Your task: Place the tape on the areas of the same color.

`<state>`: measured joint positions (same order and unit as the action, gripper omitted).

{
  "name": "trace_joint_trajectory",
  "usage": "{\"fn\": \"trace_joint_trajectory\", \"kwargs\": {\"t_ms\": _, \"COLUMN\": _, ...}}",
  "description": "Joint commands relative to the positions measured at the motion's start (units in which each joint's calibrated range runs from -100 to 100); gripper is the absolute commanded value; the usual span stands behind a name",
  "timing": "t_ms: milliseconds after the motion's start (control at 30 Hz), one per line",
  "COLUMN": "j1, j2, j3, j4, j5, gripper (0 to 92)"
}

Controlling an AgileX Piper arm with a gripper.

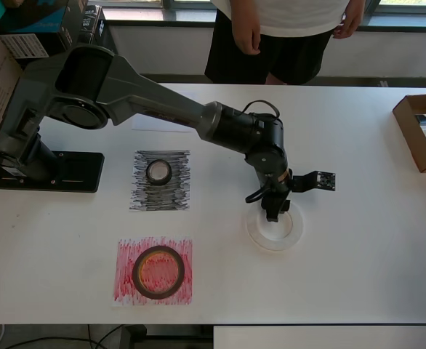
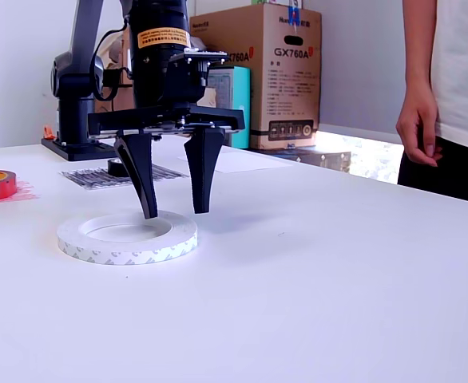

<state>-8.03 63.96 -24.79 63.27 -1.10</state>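
White translucent tape roll [image 2: 127, 237] flat on the bare table [image 2: 338, 279], gripper [image 2: 174, 214] spread wide over its far rim, black roll [image 1: 158, 172] on black patch [image 1: 161, 181], reddish-brown roll [image 1: 158, 271] on red patch [image 1: 153, 271].

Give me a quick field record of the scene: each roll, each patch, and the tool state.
black roll: on the black patch
red-brown roll: on the red patch
white roll: flat on the bare table, not on any patch
white patch: mostly hidden under the arm in the overhead view
tool: open, pointing down, one finger inside the white roll's ring, the other outside its far rim
person: standing at the far table edge
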Motion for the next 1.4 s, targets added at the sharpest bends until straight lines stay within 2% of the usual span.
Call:
{"fn": "trace_joint_trajectory", "kwargs": {"t_ms": 0, "j1": -0.3, "j2": 0.3, "j3": 0.6, "j4": 0.2, "j5": 0.2, "gripper": 56.9}}
{"fn": "trace_joint_trajectory", "kwargs": {"t_ms": 600, "j1": -0.2, "j2": 1.0, "j3": 0.8, "j4": 0.2, "j5": 0.8, "gripper": 56.3}}
{"fn": "trace_joint_trajectory", "kwargs": {"t_ms": 667, "j1": -0.2, "j2": 1.0, "j3": 0.8, "j4": 0.2, "j5": 0.6, "gripper": 51.0}}
{"fn": "trace_joint_trajectory", "kwargs": {"t_ms": 700, "j1": -0.2, "j2": 1.0, "j3": 0.8, "j4": 0.2, "j5": 0.5, "gripper": 45.3}}
{"fn": "trace_joint_trajectory", "kwargs": {"t_ms": 867, "j1": -0.2, "j2": 1.0, "j3": 0.8, "j4": 0.2, "j5": 0.8, "gripper": 3.8}}
{"fn": "trace_joint_trajectory", "kwargs": {"t_ms": 900, "j1": -0.2, "j2": 1.0, "j3": 0.9, "j4": 0.2, "j5": 0.8, "gripper": 0.0}}
{"fn": "trace_joint_trajectory", "kwargs": {"t_ms": 967, "j1": -0.2, "j2": 1.0, "j3": 1.0, "j4": 0.2, "j5": 0.8, "gripper": 2.9}}
{"fn": "trace_joint_trajectory", "kwargs": {"t_ms": 1033, "j1": -0.2, "j2": 1.0, "j3": 1.0, "j4": 0.2, "j5": 0.8, "gripper": 0.1}}
{"fn": "trace_joint_trajectory", "kwargs": {"t_ms": 1367, "j1": 1.5, "j2": -0.5, "j3": 0.7, "j4": 1.0, "j5": 0.4, "gripper": 0.0}}
